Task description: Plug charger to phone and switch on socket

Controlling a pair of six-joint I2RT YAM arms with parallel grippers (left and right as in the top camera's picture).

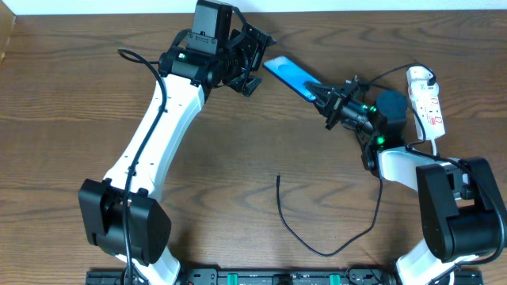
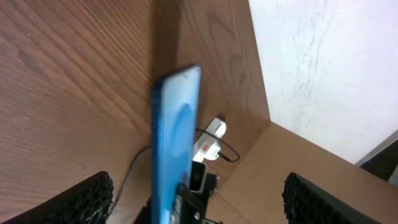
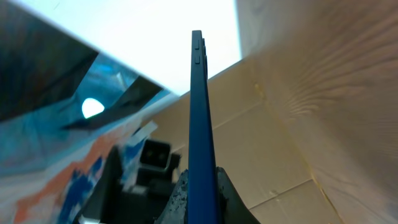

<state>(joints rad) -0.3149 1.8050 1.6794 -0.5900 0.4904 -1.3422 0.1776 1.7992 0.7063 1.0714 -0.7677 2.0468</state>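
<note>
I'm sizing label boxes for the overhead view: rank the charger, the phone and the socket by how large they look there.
1. charger: largest in extent, a long thin loop.
2-3. socket and phone: they look alike. The phone is raised, tilted and partly hidden by the right gripper, so I leave them unranked.

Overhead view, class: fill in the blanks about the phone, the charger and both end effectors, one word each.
The right end effector is ____ on the phone.
The left end effector stands ____ around the phone's other end, not touching it.
The charger lies loose on the ____, its tip well away from the phone.
Missing words: shut; open; table.
</note>
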